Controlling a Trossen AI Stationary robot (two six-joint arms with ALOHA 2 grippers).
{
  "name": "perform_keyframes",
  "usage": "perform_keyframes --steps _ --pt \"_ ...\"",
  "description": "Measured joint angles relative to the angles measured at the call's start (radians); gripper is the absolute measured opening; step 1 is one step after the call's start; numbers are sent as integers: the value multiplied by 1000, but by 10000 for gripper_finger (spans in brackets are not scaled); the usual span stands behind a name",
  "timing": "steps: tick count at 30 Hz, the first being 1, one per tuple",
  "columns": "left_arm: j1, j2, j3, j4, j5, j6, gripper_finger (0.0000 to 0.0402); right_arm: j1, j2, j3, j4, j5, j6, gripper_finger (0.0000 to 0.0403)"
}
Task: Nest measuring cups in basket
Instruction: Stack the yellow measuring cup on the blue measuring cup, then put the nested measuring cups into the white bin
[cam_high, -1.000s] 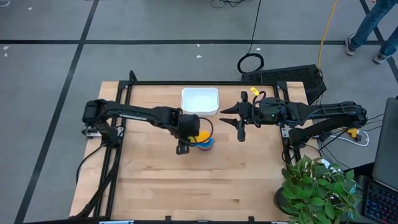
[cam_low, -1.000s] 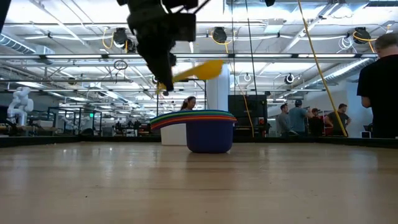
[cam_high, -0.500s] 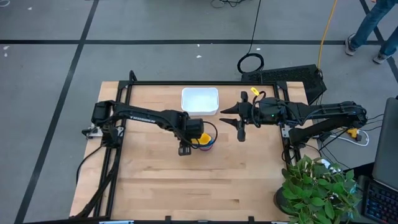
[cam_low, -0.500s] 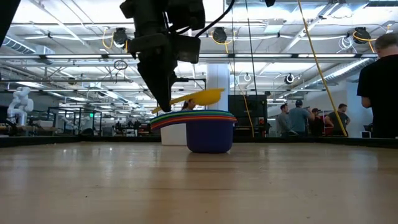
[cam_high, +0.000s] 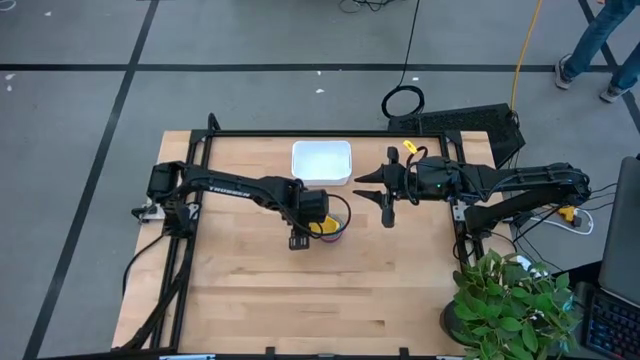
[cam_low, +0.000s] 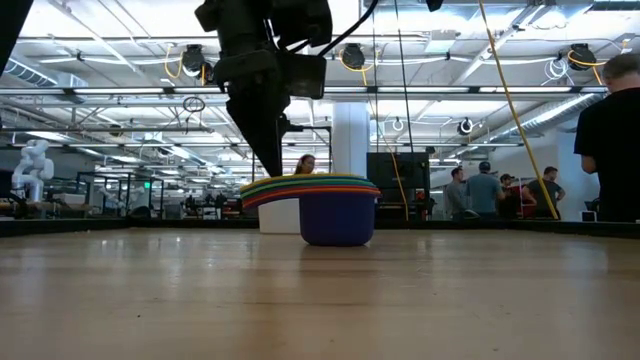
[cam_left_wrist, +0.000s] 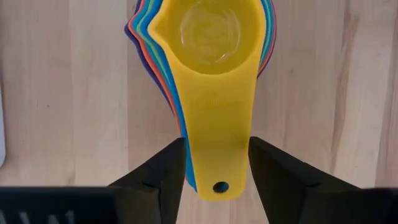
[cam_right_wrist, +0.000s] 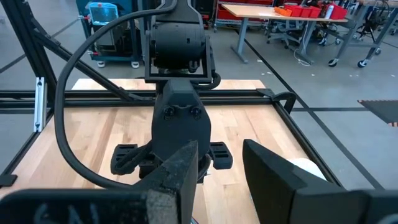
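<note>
Across the pale wooden table (cam_high: 250, 290), the robot's two dark arms face each other over the stacking job, the right one parked to the side with its gripper (cam_high: 385, 190) hanging empty, fingers apart, near the white basket (cam_high: 321, 161) at the table's far edge. That basket appears to hold nothing; the nested measuring cups (cam_low: 320, 190) stand on the bare wood in front of it, well outside its walls. The left gripper (cam_left_wrist: 217, 180) hovers low over the stack, its two fingers either side of the flat handle of the yellow cup (cam_left_wrist: 211, 37), which sits seated on top of the coloured rims. A sliver of light shows between fingers and handle in the wrist view, so the grip looks slack rather than clamped, though whether the pads touch cannot be told for certain. By the look of it the nesting step is at its close. Next, the stack calls for a firm hold and a lift into the basket.
</note>
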Motion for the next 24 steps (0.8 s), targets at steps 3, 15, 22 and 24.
perform_keyframes --steps 3,15,22,24 --pt "0 0 0 -2 19 0 167 0 0 0 -1 0 0 118" --pt "5 -118 150 -331 -100 5 237 0 0 0 -8 0 -1 118" --pt "-24 -97 145 -243 -109 24 300 0 0 0 -17 -6 29 118" --pt "-36 -64 145 -207 -109 32 327 2 0 0 -24 -7 30 118"
